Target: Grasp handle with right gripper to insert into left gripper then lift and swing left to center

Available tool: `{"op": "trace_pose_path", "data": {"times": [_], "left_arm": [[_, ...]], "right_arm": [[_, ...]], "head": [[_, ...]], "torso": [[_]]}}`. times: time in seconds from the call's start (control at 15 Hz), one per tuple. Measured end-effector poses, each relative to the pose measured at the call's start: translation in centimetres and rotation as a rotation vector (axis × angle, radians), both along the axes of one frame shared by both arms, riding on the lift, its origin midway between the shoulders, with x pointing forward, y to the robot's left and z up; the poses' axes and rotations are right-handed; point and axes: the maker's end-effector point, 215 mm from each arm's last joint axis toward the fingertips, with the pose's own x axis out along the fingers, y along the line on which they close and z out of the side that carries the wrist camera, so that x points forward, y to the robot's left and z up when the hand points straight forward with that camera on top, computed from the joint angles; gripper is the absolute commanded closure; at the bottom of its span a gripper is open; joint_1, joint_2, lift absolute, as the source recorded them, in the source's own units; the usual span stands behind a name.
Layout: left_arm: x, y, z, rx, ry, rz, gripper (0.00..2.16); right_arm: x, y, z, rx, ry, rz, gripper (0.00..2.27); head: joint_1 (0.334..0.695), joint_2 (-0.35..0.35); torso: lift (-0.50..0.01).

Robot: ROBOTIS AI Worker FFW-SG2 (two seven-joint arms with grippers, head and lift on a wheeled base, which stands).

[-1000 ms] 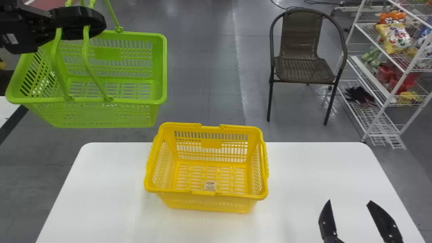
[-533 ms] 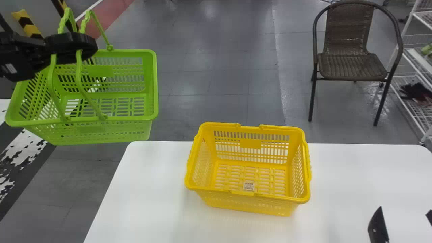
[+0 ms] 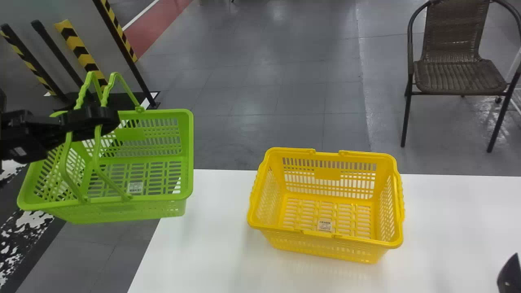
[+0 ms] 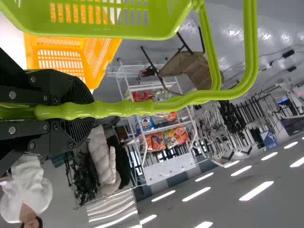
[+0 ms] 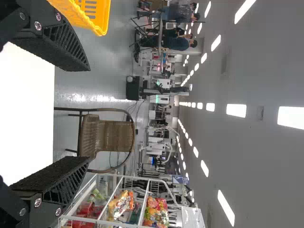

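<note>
From where I stand, the green basket (image 3: 189,162) is up in the air on the left, its open top facing upward. Its right end overlaps the far left corner of the white table (image 3: 203,252) as the head view looks down on it. The two green handles (image 3: 97,150) stand raised, and the left gripper (image 3: 95,118) has its black fingers clamped on them. In the left wrist view the ribbed grips lie between those fingers, pressed close from both sides. A small label (image 3: 135,187) lies on the green basket's floor.

On the right, the right gripper (image 3: 510,274) is at the near end of the scene, well apart from both baskets. Its two fingers are spread wide, as the right wrist view makes plain.

Between the two grippers, the yellow basket (image 3: 293,231) sits upright on the table, to the right of the green one. It has a label (image 3: 325,225) inside too, and its handles are folded down along the rim. Past the table, at the far right, a brown woven chair (image 3: 460,77) stands on the grey floor (image 3: 244,142). Over at the far left I can see yellow-and-black striped posts (image 3: 77,42).
</note>
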Motion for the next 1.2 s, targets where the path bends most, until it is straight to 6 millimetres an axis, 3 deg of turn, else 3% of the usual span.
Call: {"op": "trace_pose_path", "data": {"times": [0.33,0.73,1.07,1.2], "left_arm": [[-6.3,-0.8,-4.7,-0.003,0.052,-0.019,1.88],[-13.4,-5.3,-9.1,-0.027,0.077,-0.073,1.88],[-18.2,-9.6,-10.1,-0.035,0.078,-0.13,1.89],[-20.2,-12.2,-10.1,-0.056,0.076,-0.164,1.89]], "right_arm": [[0.3,-1.4,0.2,-0.015,-0.002,-0.016,0.18],[0.9,-3.3,1.6,-0.026,-0.03,-0.037,0.18],[1.4,-3.6,2.1,-0.029,-0.039,-0.04,0.18],[1.6,-3.6,2.3,-0.03,-0.045,-0.039,0.18]], "head": [[0.695,0.292],[0.695,0.226],[0.695,0.167],[0.695,0.119]], "torso": [[0.0],[0.0],[0.0],[0.0]]}}
